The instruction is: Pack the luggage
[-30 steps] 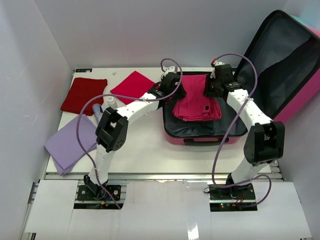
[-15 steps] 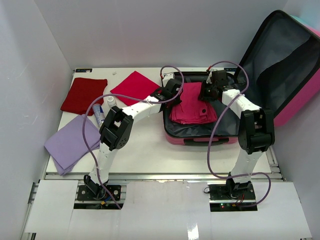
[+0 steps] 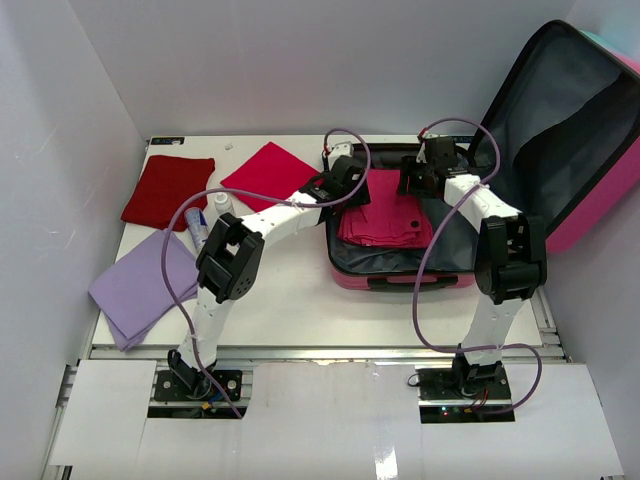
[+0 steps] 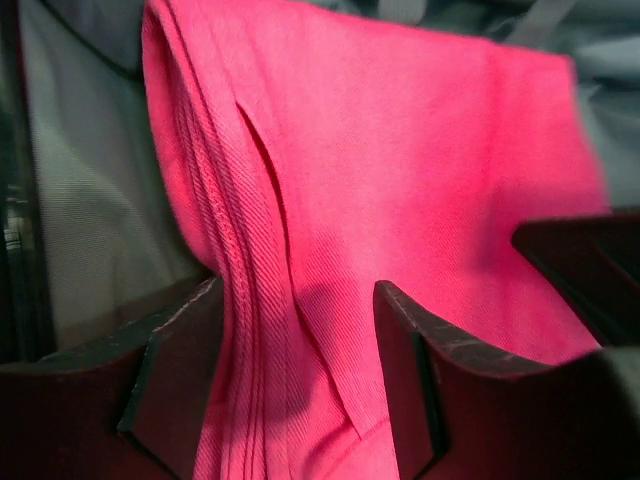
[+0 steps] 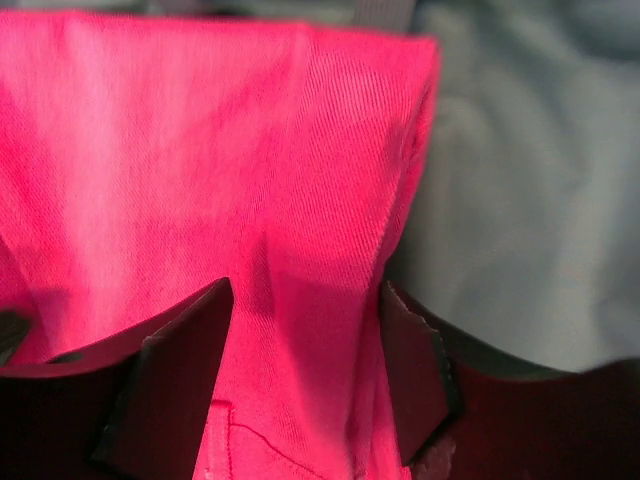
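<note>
Now left fingers (image 4: 172, 385) and right fingers (image 5: 172, 385) stand apart over cloth (image 3: 380, 222) inside the luggage (image 3: 400, 281).

- The table (image 3: 280, 300) is white and flat, with white walls on the left and at the back.
- A dark red cloth (image 3: 168, 190) lies folded in the far left corner.
- A bright red cloth (image 3: 265, 172) lies just beside it, turned like a diamond.
- A purple cloth (image 3: 140, 285) lies folded at the left edge, nearer the front.
- A small white bottle (image 3: 222, 205) and a tube (image 3: 195, 225) sit between the three cloths.
- A pink suitcase (image 3: 400, 275) lies open on the right side, its lid leaning back against the wall.
</note>
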`<action>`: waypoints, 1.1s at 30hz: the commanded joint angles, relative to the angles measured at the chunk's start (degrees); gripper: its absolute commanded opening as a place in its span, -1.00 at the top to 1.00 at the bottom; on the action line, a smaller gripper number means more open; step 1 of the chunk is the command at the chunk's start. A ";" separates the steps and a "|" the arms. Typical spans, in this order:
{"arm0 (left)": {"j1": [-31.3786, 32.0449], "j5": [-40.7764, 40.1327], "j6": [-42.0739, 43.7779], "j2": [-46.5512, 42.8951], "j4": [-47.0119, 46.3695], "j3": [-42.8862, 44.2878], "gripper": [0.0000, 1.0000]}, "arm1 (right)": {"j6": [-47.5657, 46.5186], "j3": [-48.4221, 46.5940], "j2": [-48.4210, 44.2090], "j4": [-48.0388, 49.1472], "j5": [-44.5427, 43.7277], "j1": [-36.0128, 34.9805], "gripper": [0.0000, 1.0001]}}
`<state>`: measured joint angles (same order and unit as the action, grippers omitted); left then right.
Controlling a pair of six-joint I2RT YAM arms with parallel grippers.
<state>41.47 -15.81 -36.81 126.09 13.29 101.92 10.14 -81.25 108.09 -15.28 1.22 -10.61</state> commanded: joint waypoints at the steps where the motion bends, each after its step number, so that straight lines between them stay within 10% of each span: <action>1: -0.43 -0.22 2.88 -9.35 0.33 -0.08 -0.29 | 0.66 -5.21 -3.47 -2.58 -6.62 0.06 -0.42; 5: -0.43 3.57 4.22 -11.46 -0.48 -0.57 0.18 | 1.15 -5.89 -5.10 -4.62 -10.23 -0.02 -0.36; 9: -0.42 6.32 5.71 -12.78 -0.54 -0.68 1.00 | 1.64 -5.11 -5.94 -3.10 -6.94 -0.21 0.32; 23: -1.31 -5.34 5.67 -33.52 1.28 -17.54 1.00 | 6.43 1.43 1.77 0.77 -4.38 -1.23 0.67; 33: -4.18 -15.01 -1.31 -60.01 -0.66 -45.38 0.99 | 2.35 -8.63 1.79 2.38 0.95 -13.11 0.76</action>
<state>38.53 -24.96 -33.59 72.23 12.54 62.56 15.41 -81.91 110.50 -16.26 -2.26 -16.09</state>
